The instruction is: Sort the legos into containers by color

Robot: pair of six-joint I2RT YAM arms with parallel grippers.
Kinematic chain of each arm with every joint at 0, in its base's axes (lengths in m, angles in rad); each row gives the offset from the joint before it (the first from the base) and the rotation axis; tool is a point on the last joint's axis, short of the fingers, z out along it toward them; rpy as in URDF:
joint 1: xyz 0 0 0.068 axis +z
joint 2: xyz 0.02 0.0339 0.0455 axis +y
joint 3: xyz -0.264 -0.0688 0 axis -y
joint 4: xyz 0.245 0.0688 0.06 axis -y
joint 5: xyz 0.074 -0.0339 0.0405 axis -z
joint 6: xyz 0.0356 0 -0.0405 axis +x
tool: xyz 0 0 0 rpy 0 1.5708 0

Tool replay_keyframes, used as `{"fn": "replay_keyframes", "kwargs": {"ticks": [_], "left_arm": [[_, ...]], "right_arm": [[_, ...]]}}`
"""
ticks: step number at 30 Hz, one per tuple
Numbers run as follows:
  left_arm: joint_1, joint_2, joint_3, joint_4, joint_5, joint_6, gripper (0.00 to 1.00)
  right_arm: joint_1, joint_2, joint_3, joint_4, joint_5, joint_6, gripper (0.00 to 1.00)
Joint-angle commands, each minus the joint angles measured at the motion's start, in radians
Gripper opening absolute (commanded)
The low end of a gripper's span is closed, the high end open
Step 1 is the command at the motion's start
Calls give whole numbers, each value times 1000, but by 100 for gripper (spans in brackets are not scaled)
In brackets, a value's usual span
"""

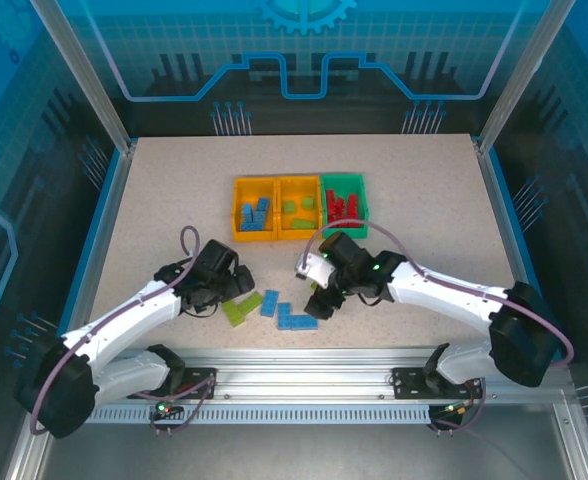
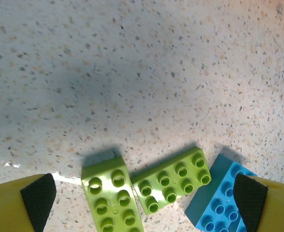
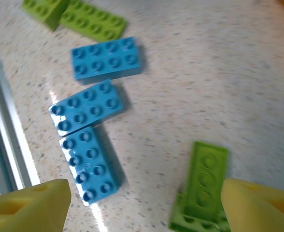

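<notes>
Left wrist: left fingers [image 2: 35, 202] apart, flanking green legos [image 2: 173, 179] nearside of containers [image 1: 238, 212]; right fingers [image 3: 31, 205] apart, empty. Pick step; nxt: lower, clamp one.

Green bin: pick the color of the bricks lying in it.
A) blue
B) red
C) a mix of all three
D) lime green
B: the green bin holds red bricks, while the blue bricks lie in the left orange bin and the lime bricks in the middle bin.
</notes>
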Motion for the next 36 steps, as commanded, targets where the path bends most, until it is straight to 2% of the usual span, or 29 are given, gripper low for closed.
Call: {"fn": "replay_keyframes", "kwargs": {"ticks": [1, 8, 17, 24, 27, 32, 36], "left_arm": [[38, -31, -9, -27, 32, 51, 99], [71, -32, -24, -30, 51, 57, 99], [79, -35, -35, -24, 61, 57, 99], [87, -38, -39, -24, 62, 58, 99], [91, -37, -41, -21, 64, 61, 99], [98, -37, -45, -21, 67, 66, 99], [102, -38, -50, -17, 69, 67, 99]], "right_arm": [[61, 80, 41, -14, 20, -88, 83], [139, 221, 94, -39, 66, -130, 82], [153, 332, 147, -43, 64, -174, 80], [187, 404, 171, -72, 116, -204, 75], [187, 417, 176, -76, 123, -205, 65], [180, 416, 188, -84, 138, -207, 43], [157, 376, 197, -81, 122, -199, 34]]}}
